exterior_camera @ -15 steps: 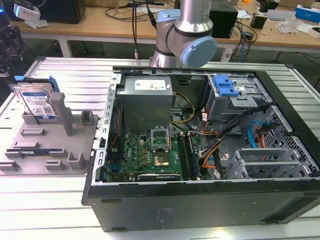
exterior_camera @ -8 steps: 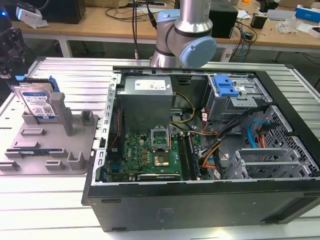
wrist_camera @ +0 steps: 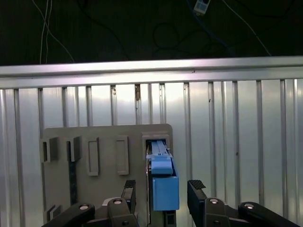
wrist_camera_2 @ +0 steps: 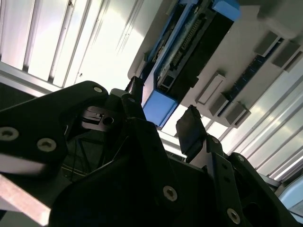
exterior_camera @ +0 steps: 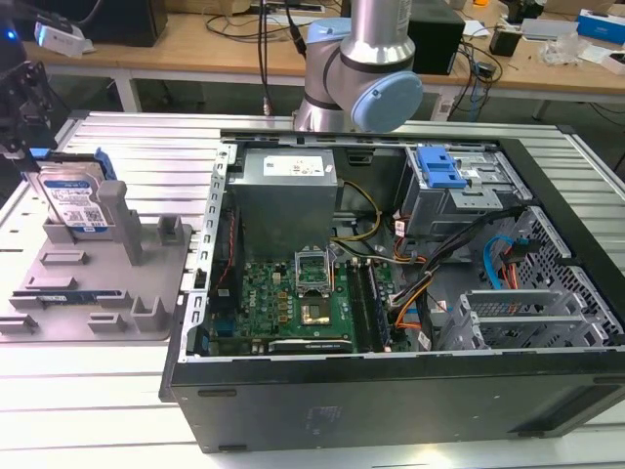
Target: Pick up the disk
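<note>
The disk (exterior_camera: 73,200) stands on edge in a slot of the grey holder stand (exterior_camera: 107,293) at the exterior view's left, label facing out and blue rail (exterior_camera: 105,166) along its side. My gripper (exterior_camera: 21,147) hangs just above and beside its top edge. In both wrist views the disk's blue end (wrist_camera: 164,189) (wrist_camera_2: 160,106) lies between the two black fingers (wrist_camera: 196,189) (wrist_camera_2: 191,127). The gripper (wrist_camera: 162,188) (wrist_camera_2: 163,108) is open, with a gap on each side of the disk.
An open computer case (exterior_camera: 391,391) fills the middle and right of the ribbed metal table (exterior_camera: 127,147), with a blue drive caddy (exterior_camera: 437,168) inside. The arm's base (exterior_camera: 356,78) stands behind the case. Empty slots (wrist_camera: 93,156) of the holder lie beside the disk.
</note>
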Robot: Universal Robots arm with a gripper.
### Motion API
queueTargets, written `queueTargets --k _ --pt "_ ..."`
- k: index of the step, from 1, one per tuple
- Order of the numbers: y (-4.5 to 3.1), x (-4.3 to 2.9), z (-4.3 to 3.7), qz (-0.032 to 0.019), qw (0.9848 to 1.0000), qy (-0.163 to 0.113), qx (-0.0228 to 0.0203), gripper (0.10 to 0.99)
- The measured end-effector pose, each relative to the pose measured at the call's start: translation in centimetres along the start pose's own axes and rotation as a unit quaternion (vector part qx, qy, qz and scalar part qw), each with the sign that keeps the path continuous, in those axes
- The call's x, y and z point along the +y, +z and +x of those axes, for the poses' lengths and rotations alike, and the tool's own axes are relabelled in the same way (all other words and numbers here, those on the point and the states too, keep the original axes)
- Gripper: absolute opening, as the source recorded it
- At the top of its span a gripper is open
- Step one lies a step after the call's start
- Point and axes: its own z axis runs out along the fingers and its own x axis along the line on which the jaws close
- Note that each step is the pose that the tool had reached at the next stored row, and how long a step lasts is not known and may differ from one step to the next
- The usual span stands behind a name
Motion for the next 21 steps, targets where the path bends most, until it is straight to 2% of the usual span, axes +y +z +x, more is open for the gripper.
queueTargets --k 21 --pt "1.52 0.22 0.0 0.0 1.0 0.0 0.0004 0.557"
